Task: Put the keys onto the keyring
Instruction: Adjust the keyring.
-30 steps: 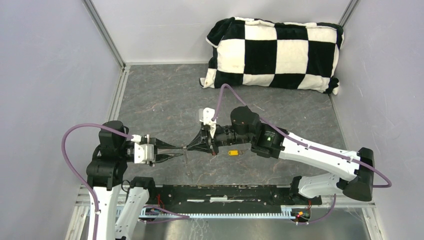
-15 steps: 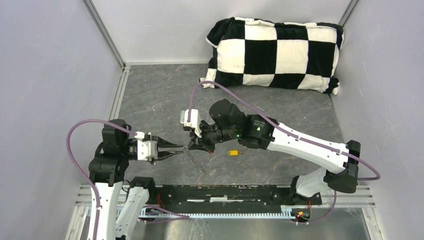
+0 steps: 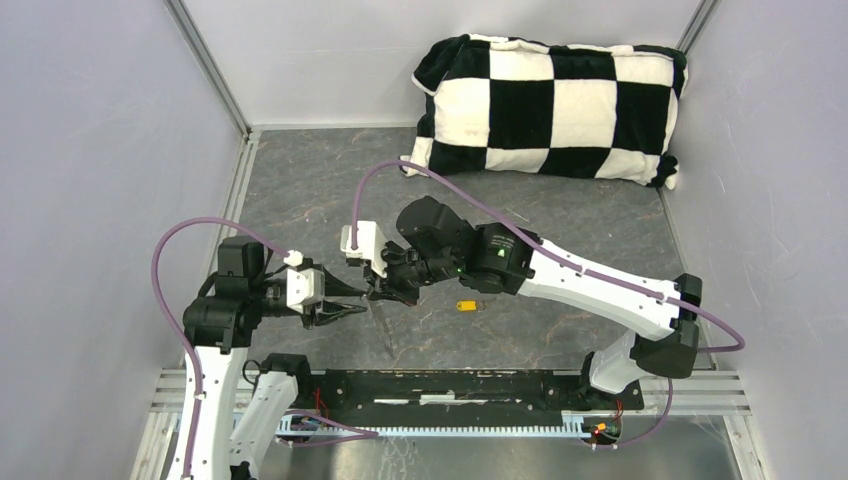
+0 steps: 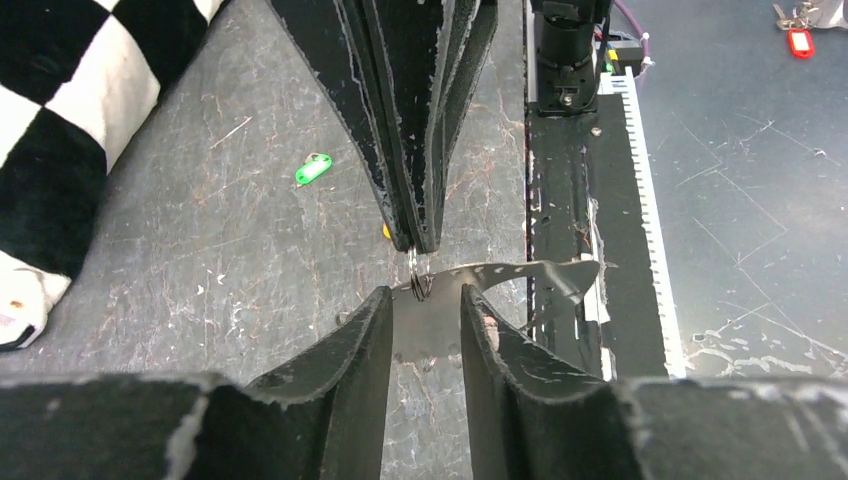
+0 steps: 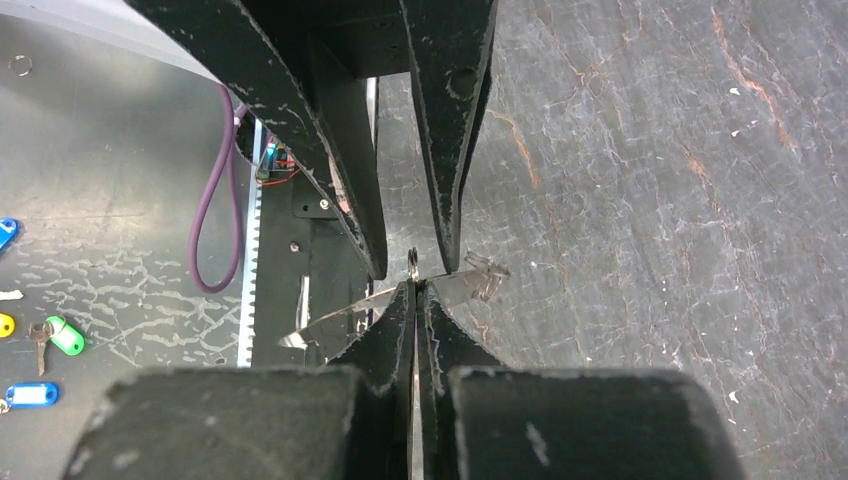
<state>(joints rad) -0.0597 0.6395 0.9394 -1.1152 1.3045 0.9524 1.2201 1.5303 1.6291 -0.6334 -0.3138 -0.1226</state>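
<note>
The keyring (image 4: 419, 278) is a small wire ring with a thin flat silvery strip (image 4: 520, 272) hanging from it. My right gripper (image 5: 415, 287) is shut on the keyring (image 5: 413, 262), held well above the table. My left gripper (image 4: 420, 297) faces it tip to tip, open, with the ring at the mouth of its parted fingers (image 4: 372, 315). In the top view both grippers meet at left centre, with the left gripper (image 3: 357, 300) beside the right gripper (image 3: 374, 296). The yellow-headed key (image 3: 466, 306) lies on the table under the right arm. The green-headed key (image 4: 313, 169) lies further back on the table.
A black-and-white checkered pillow (image 3: 545, 105) lies at the back right. A black rail (image 3: 440, 385) runs along the near edge. Off the table, on the lower surface, lie a red tag (image 4: 800, 42) and several coloured tags (image 5: 62, 335). Grey walls close in left and right.
The right arm has swung left and turned its wrist, keeping the keyring at the left gripper's tips. The left gripper's jaws have parted wider.
</note>
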